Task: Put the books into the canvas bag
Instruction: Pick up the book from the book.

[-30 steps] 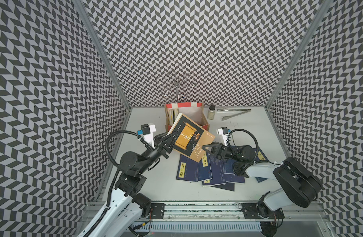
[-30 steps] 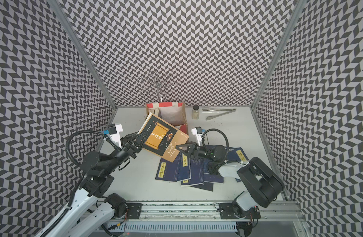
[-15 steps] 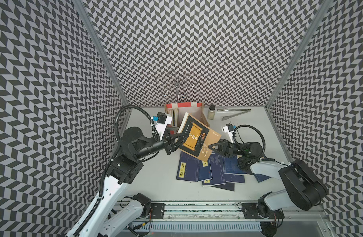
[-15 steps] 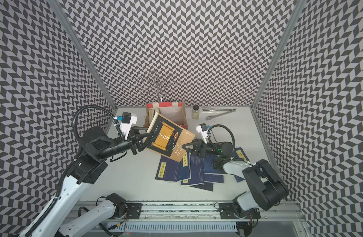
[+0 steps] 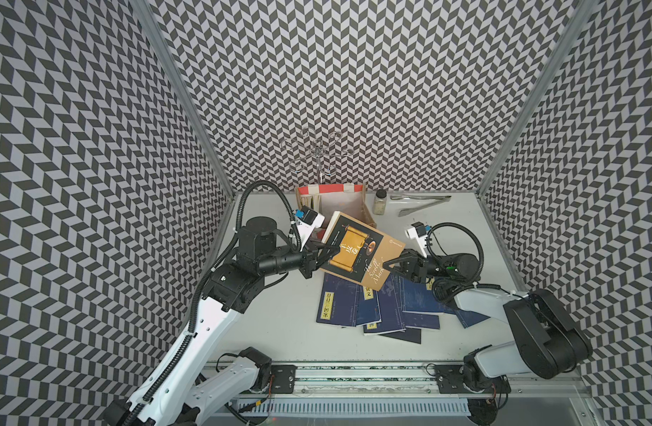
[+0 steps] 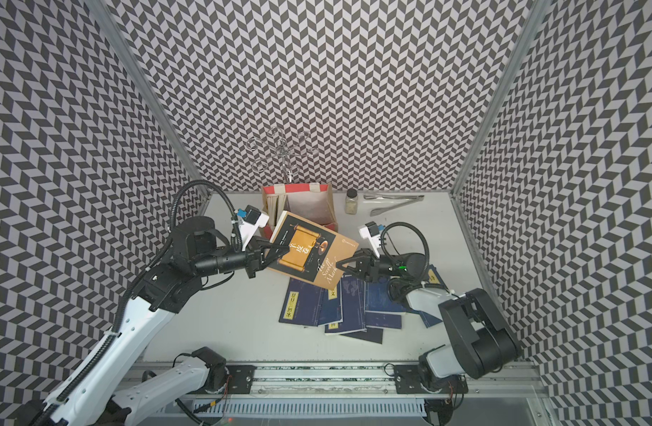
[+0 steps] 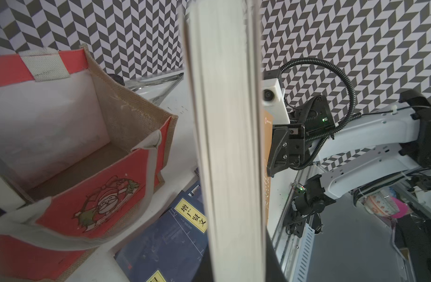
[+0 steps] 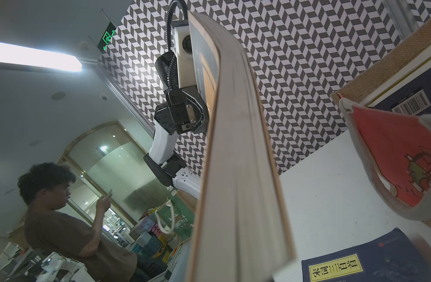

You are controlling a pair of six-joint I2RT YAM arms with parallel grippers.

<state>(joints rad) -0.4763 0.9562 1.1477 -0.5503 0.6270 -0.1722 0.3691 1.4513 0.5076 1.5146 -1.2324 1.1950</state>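
Black-and-gold book (image 5: 357, 250) seemingly in left hand (image 5: 326, 252) and right hand (image 5: 388, 263).

In the left wrist view the black-and-gold book (image 7: 229, 146) is so close that its pages look blurry. Its top and bottom run off the picture, and it hides what is behind it. In both top views it covers part of the near side of the canvas bag (image 5: 330, 189) and the tops of the blue books (image 5: 341, 306), the right arm (image 5: 475, 302) covers part of one more, and the books in the bag (image 5: 309, 202) are too small to read.
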